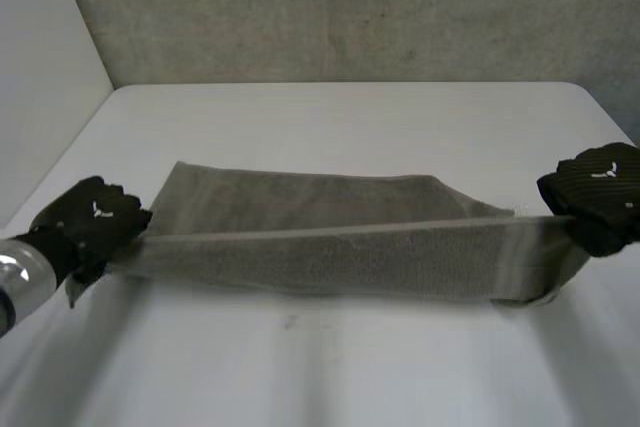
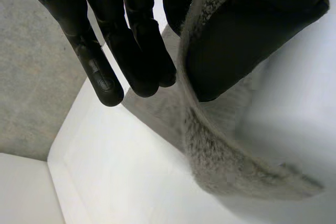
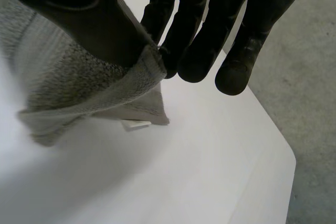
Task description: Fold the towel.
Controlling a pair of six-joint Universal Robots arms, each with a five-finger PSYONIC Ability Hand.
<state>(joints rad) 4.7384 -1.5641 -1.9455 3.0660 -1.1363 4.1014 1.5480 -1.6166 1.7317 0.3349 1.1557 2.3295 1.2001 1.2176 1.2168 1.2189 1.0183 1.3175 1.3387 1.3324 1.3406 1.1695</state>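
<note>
A grey towel (image 1: 340,247) is stretched across the white table between my two hands, its near edge lifted and taut, its far part lying flat. My left hand (image 1: 92,217) pinches the towel's left end; in the left wrist view the thumb (image 2: 247,40) presses the towel edge (image 2: 210,145) against the fingers (image 2: 136,51). My right hand (image 1: 598,192) holds the towel's right end; in the right wrist view the thumb (image 3: 89,19) clamps the towel corner (image 3: 79,93) against the fingers (image 3: 199,40).
The white table (image 1: 330,367) runs to a grey wall (image 1: 350,7) at the back and a white side panel (image 1: 40,77) on the left. The table's far edge (image 3: 283,171) lies beyond my right hand.
</note>
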